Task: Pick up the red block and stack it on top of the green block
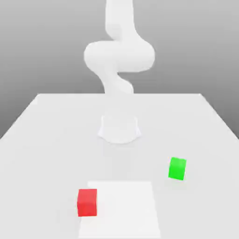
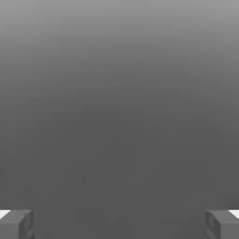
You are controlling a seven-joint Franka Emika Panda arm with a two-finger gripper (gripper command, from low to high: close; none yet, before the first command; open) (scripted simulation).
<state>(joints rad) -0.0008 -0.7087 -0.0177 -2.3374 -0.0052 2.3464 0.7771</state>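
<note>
Pincer [image 2: 119, 224] stands spread wide in the hand view, one grey fingertip [image 2: 16, 224] at each lower corner, nothing but plain grey backdrop between them. Nothing is held. Neither block lies in the gap between the fingertips, so the hand looks to be aimed away from the table, not down at it.

Exterior view: white arm [image 1: 119, 56] rises from its round base [image 1: 119, 128] at the middle of a pale table [image 1: 46, 121] and bends up out of the picture. Red block [image 1: 87, 202] sits flat on the table near the front edge, toward the exterior view's left, at the edge of a slightly brighter square patch [image 1: 126, 205]. Green block [image 1: 177, 168] rests toward the exterior view's right, a little nearer the base, well apart from the red one. Both cubes stand alone, untouched, and well clear of the pincer by my reading.

Step in hand, by my judgement: the very start, before any approach. No part of the stacking is done.

Next move calls for tipping the hand down and carrying it over the red block, fingers kept wide and squared to two opposite faces, then lowering until the pads straddle the cube before closing. The green block is far enough off not to be knocked on the way.
</note>
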